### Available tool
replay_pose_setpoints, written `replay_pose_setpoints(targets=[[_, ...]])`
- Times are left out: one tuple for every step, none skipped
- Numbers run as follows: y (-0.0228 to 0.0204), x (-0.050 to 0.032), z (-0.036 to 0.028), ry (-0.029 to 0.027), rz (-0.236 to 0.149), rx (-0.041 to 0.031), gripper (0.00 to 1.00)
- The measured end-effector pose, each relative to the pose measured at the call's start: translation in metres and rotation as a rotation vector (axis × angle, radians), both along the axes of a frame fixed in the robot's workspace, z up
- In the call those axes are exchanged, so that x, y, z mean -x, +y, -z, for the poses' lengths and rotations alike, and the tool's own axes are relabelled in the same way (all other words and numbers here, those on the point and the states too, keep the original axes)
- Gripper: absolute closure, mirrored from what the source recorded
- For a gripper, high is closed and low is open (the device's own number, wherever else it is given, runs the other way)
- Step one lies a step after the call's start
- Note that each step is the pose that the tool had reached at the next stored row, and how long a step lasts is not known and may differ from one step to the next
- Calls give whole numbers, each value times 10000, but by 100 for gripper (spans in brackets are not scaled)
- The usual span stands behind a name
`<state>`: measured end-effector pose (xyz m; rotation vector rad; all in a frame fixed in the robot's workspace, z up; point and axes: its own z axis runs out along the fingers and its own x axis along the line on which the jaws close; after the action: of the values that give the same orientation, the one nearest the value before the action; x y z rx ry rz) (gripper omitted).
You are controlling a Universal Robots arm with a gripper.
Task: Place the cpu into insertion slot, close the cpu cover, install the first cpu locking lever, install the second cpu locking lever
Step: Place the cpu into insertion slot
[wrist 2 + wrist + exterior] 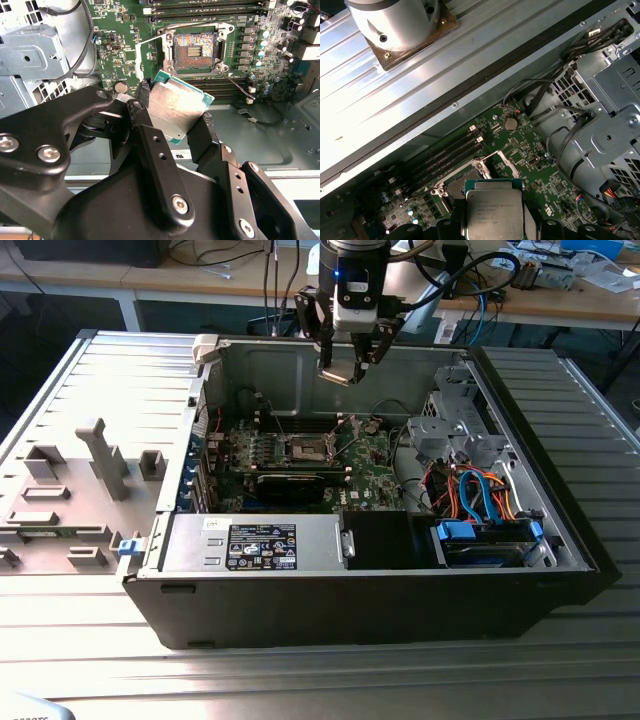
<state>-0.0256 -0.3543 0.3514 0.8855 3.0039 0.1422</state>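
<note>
My gripper (348,365) hangs above the open computer case, near its back wall, shut on the cpu (177,107). The chip is a flat silvery square with a green edge, pinched at two opposite sides by the black fingers (145,130) and tilted a little. In the first wrist view its printed metal top (495,212) faces the camera. The insertion slot (195,50) lies bare below on the green motherboard (375,465), its dark pin field exposed. The cpu cover (138,57) stands swung open at one side of the slot. A thin wire lever (239,84) juts out free beside the socket.
Long memory slots (210,7) run beside the socket. A black expansion card (290,483) lies toward the case front. A grey drive cage with cables (450,430) fills the exterior view's right, and a power supply (255,543) sits along the front. Grey fixtures (105,455) stand outside the case, on the exterior view's left.
</note>
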Motion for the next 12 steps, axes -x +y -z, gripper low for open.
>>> replay_pose_setpoints(targets=[[0,0,0,0,4,0,45],[0,0,0,0,19,0,45],[0,0,0,0,38,0,45],[0,0,0,0,56,0,45],[0,0,0,0,59,0,45],[0,0,1,-1,78,0,45],[0,0,0,0,102,0,45],[0,0,0,0,104,0,45],[0,0,1,-1,108,0,45],[0,0,1,0,114,0,45],[0,0,0,0,115,0,45],[0,0,1,0,177,0,45]])
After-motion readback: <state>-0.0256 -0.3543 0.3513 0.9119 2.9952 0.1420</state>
